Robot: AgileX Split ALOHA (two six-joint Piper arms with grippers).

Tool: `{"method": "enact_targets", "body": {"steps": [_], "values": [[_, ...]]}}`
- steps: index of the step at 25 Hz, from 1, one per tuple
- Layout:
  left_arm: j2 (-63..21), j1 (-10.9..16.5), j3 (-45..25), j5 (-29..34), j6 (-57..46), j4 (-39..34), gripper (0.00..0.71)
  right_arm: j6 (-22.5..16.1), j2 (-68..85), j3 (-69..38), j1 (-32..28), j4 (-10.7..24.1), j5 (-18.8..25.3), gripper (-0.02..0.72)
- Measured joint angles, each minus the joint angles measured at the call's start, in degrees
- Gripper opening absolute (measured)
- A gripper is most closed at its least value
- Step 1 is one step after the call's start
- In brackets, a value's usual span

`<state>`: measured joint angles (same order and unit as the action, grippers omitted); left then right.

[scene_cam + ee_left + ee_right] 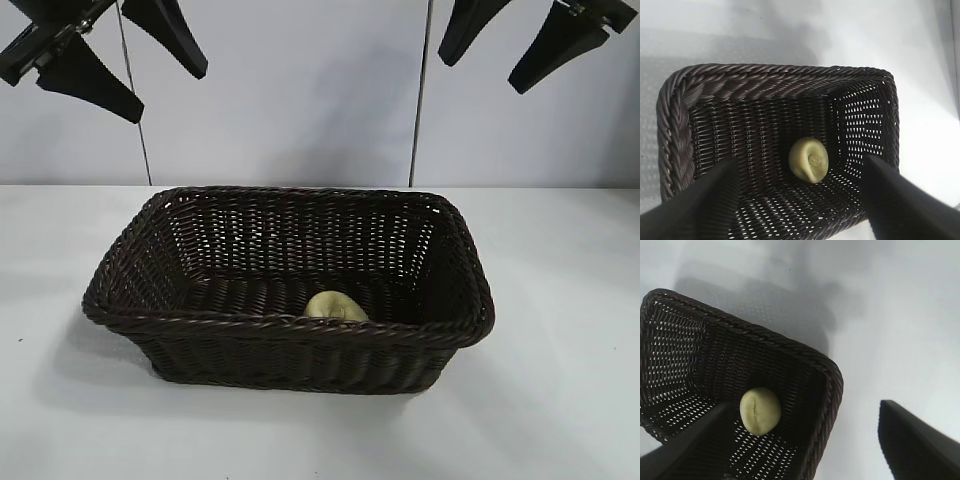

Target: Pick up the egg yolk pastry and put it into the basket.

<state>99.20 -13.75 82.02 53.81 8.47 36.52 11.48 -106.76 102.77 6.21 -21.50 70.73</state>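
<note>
Egg yolk pastry (pixel 336 306) inside basket (pixel 290 335), left claw (pixel 125 65) and right claw (pixel 522 42) wide, empty, high above

Both the left hand (pixel 105 55) and right hand (pixel 525 40) have matte black, tapered, seemingly plastic fingers.

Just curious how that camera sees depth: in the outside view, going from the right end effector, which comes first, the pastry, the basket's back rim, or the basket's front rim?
1. Basket's back rim, just below the right end effector.
2. Egg yolk pastry, on the basket floor, toward the front.
3. Basket's front rim, closest to the camera; nearly level with the pastry.
</note>
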Motion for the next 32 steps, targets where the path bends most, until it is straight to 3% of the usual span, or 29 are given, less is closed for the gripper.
{"method": "enact_targets", "body": {"steps": [20, 32], "values": [[0.0, 0.0, 0.0, 0.0, 0.0, 0.0, 0.497, 0.2, 0.0, -0.1, 0.0, 0.0, 0.0, 0.57], [0.0, 0.0, 0.0, 0.0, 0.0, 0.0, 0.497, 0.2, 0.0, -6.0, 0.0, -0.8, 0.0, 0.57]]}}
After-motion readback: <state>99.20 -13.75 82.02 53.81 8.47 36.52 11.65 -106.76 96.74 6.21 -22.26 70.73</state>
